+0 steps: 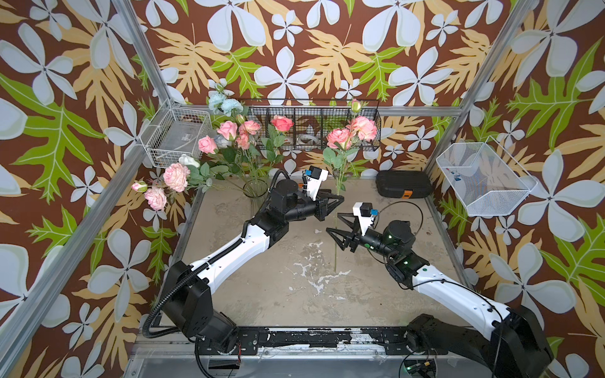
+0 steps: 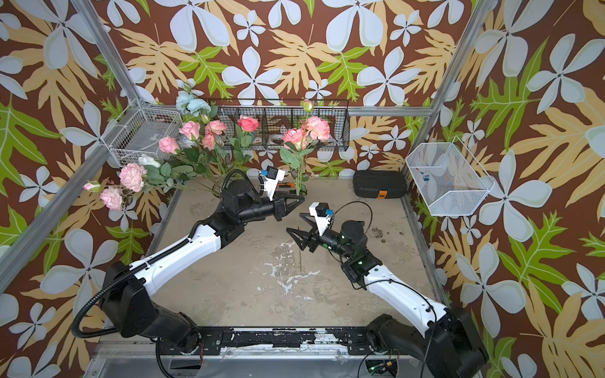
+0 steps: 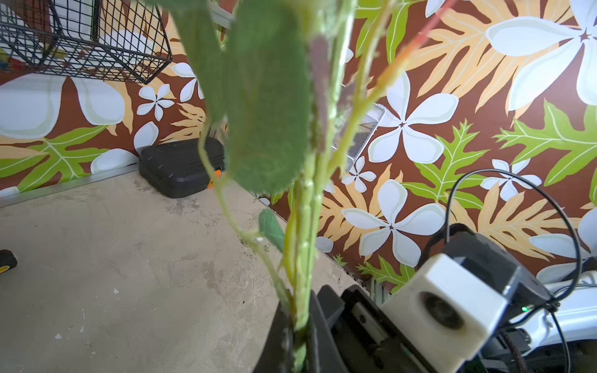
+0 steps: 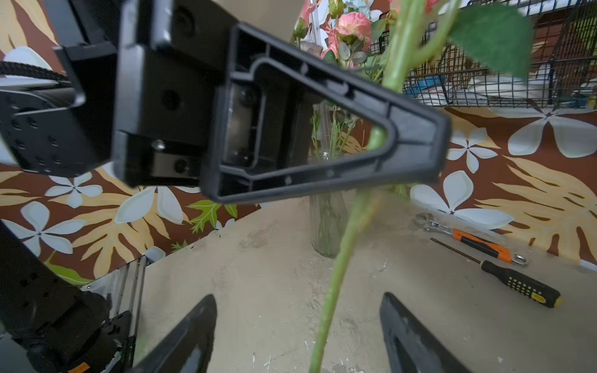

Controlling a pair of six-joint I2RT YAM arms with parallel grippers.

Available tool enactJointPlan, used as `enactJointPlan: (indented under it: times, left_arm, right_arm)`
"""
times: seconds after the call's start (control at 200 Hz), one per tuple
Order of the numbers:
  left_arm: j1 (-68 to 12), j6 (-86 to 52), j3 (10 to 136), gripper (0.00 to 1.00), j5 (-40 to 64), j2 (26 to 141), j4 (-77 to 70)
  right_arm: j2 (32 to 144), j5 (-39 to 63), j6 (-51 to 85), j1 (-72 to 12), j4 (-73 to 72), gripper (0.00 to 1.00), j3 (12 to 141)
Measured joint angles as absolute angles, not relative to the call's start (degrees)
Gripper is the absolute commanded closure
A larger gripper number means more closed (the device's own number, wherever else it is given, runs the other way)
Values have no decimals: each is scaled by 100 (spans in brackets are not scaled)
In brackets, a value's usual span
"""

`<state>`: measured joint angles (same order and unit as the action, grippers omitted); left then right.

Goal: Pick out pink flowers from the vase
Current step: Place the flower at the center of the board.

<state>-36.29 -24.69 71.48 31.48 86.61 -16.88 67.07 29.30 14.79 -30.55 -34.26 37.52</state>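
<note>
stained tabletop (image 1: 262,288): left gripper (image 1: 340,198) pinches a pink flower stem (image 1: 336,252), right gripper (image 1: 333,222) spread wide around it.

The bench (image 1: 262,294) is beige and mottled, with white scuffs near its middle; the ribbed glass vase (image 1: 254,193) stands at its far left; a black case (image 1: 403,188) with an orange latch lies far right; between them, an orange-handled wrench (image 4: 468,238) and a screwdriver (image 4: 520,285) lie side by side.
</note>
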Motion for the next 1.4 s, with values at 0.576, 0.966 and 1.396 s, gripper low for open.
enactJointPlan:
  times: [0.576, 0.966, 1.396]
  left_arm:
    - [-3629, -2401, 6396, 12, 2899, 8154, -2414]
    - [-3315, -2104, 4731, 0, 1457, 6720, -2534]
    - [-3286, -1625, 3911, 2, 207, 6449, -2408]
  right_arm:
    - [7072, 2290, 1656, -3076, -3332, 100, 4141]
    - [7063, 1173, 1962, -2773, -1210, 100, 4722]
    - [7190, 526, 2241, -1597, 1026, 100, 4178]
